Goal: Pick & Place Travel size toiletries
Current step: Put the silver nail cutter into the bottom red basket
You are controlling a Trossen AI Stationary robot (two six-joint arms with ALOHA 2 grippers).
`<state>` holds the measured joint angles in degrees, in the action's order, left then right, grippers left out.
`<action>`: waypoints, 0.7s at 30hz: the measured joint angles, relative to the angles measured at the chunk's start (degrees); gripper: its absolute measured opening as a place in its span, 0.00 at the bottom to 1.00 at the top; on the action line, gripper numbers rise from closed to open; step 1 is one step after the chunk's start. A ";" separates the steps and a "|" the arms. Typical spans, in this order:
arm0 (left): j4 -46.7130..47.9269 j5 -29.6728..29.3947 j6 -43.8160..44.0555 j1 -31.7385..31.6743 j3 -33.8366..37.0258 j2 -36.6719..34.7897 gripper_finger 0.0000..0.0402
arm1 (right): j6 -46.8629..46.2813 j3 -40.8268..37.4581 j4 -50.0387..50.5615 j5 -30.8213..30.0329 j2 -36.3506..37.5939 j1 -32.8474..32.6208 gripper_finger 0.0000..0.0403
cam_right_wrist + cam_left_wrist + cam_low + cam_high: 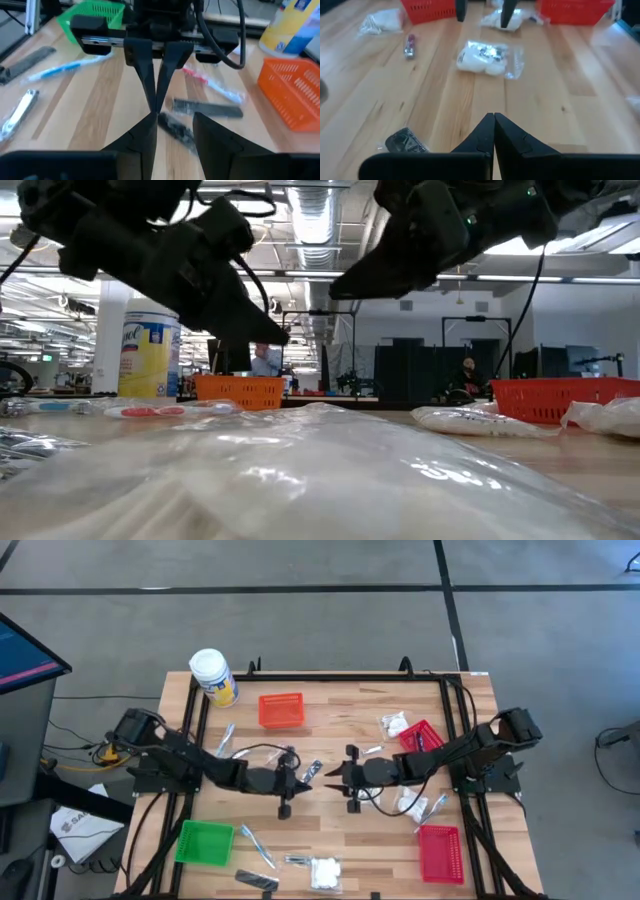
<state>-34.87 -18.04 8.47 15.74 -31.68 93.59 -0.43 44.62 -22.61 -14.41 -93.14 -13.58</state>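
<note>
A slim dark sachet (pixel 313 770) (pixel 177 131) lies flat on the wood at the table's middle, between my two grippers, which face each other. My left gripper (pixel 301 781) (pixel 494 117) is shut and hangs well above the table beside the sachet (pixel 405 141). My right gripper (pixel 336 776) (pixel 175 142) is open, with the sachet lying on the table past the gap between its fingers. A white lumpy packet (pixel 482 55) lies beyond, near the right arm. Neither gripper touches the sachet.
A white-lidded jar (pixel 213 677) and an orange basket (pixel 281 709) stand at the far left. A green basket (pixel 204 842) sits near left, and red baskets (pixel 440 852) (pixel 420 735) on the right. A comb (pixel 207 107), toothbrushes (pixel 65 67) and a clear-wrapped packet (pixel 300 470) lie scattered.
</note>
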 joint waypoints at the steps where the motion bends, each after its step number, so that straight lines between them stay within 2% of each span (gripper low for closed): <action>1: 0.03 0.00 -0.49 -0.09 -0.53 1.06 0.01 | -0.58 0.00 0.89 0.02 0.00 0.00 0.29; 8: 0.05 -0.64 -0.48 -2.76 -1.80 4.70 0.01 | -2.68 0.00 2.73 -0.02 0.00 -0.13 0.29; 21: 0.48 -0.83 -0.94 -3.82 -1.69 4.49 0.01 | -4.13 -0.02 3.73 -0.44 0.02 -0.20 0.29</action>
<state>-34.39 -18.87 7.53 11.92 -33.36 98.08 -4.56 44.60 -18.87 -14.85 -93.12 -13.78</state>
